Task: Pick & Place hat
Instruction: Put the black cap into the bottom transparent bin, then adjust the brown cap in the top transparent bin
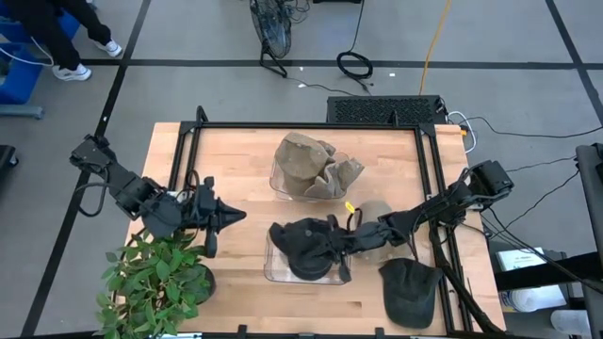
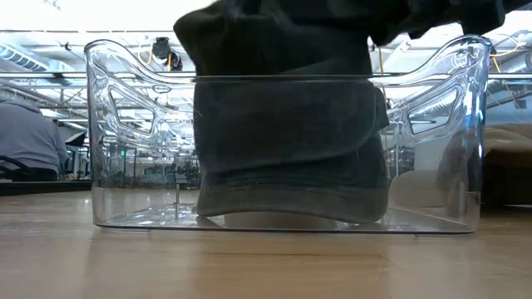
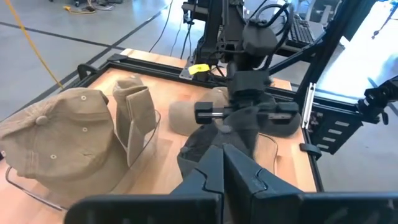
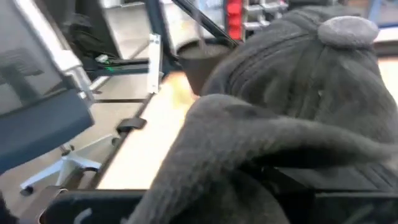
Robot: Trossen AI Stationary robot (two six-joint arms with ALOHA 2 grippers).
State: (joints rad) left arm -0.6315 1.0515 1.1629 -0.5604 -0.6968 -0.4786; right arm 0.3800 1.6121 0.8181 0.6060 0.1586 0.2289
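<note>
A dark grey hat (image 1: pixel 301 247) sits in the near clear bin (image 1: pixel 273 275), which stands on the table. In the low view the dark hat (image 2: pixel 291 141) fills the middle of the bin (image 2: pixel 125 124). My right gripper (image 1: pixel 337 240) reaches over the bin from the right and is shut on this hat; the left wrist view shows it (image 3: pixel 245 115) too. The right wrist view shows hat cloth and its top button (image 4: pixel 348 28). My left gripper (image 1: pixel 236 217) waits shut, left of the bin, also seen as (image 3: pixel 224 165). My right gripper holds the dark hat by a bunched fold of crown cloth (image 3: pixel 239 127), coming slanting down from the table's right. The cloth covers the fingertips, so the hold itself is hidden. The hat hangs down into the bin, and its lower edge (image 2: pixel 283 214) rests on the bin floor.
A second dark hat (image 1: pixel 410 290) lies on the table's near right part. A tan hat (image 1: pixel 379 212) lies behind the right arm. The far clear bin (image 1: pixel 278 184) holds tan hats (image 1: pixel 311 165). A potted plant (image 1: pixel 155 282) stands at the near left corner. A black frame (image 1: pixel 311 127) borders the table.
</note>
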